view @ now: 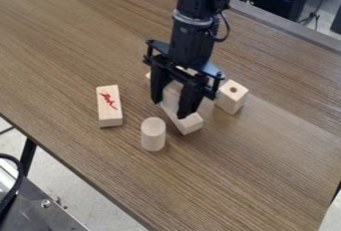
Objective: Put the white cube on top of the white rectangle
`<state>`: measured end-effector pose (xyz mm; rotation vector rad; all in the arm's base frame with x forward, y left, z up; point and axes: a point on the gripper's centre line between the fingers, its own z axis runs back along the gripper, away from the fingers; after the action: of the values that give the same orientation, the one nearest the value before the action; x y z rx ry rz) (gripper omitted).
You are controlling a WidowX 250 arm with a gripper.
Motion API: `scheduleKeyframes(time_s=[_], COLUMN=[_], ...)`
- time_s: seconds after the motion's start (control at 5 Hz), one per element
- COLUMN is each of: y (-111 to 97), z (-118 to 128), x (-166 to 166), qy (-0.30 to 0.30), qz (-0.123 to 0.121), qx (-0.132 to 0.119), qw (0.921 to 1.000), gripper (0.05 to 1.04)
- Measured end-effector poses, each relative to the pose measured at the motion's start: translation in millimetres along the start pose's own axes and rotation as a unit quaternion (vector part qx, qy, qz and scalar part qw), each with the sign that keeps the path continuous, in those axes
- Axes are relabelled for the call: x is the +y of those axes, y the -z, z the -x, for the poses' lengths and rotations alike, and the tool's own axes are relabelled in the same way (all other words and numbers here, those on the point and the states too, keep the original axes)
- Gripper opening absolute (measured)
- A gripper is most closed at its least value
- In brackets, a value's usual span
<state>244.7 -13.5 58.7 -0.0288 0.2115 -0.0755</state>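
The gripper [172, 106] points down over the middle of the tabletop [266, 170], its fingers set at a moderate gap and closed on the sides of a pale wooden block [172, 94]. This block is judged to be the task's white cube; its full outline is partly hidden by the fingers. Directly below lies the long rectangular block [190, 122], flat on the table, its near end projecting past the fingertips. Whether the two pieces touch cannot be determined.

The operation is judged to be at the placing stage: confirm seating, then release.

Fault conditions:
- Release off the centreline – the rectangular block is narrow, so the upper block may tip over its long edge.
- Descent too deep: fingertips may strike the rectangular block and turn it.
- Uneven opening: one finger may drag the upper block sideways.

Clearances: the drilled cube [232, 96] stands close beside the gripper at the right of the view and limits opening or swing on that side. The upright cylinder [153, 135] stands near the rectangular block's near end and could be toppled. The red-marked block [109, 106] lies farther left. Retract straight up first; lateral room then extends toward the lower right, well inside the table edge.
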Motion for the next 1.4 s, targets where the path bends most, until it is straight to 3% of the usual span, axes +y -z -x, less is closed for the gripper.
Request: scheduleKeyframes(time_s=[0.4,0.6,0.8,1.0,1.2,1.4], y=[16.6,18.4,19.0,19.6,17.9,2.2], z=[-24.3,-31.1,-30.8,-29.2,-20.0,-12.7], x=[-2.2,-1.3,2.9,2.6,4.9,5.4], qy=[0.013,0.013,-0.002,-0.011,-0.023,-0.033], qz=[0.012,0.013,0.012,0.015,0.019,0.025], qx=[-0.018,-0.016,-0.011,-0.008,-0.012,-0.035], qw=[0.9997,0.9997,0.9999,0.9998,0.9995,0.9985], gripper=[0.581,0.652,0.934,0.997,0.998,0.998])
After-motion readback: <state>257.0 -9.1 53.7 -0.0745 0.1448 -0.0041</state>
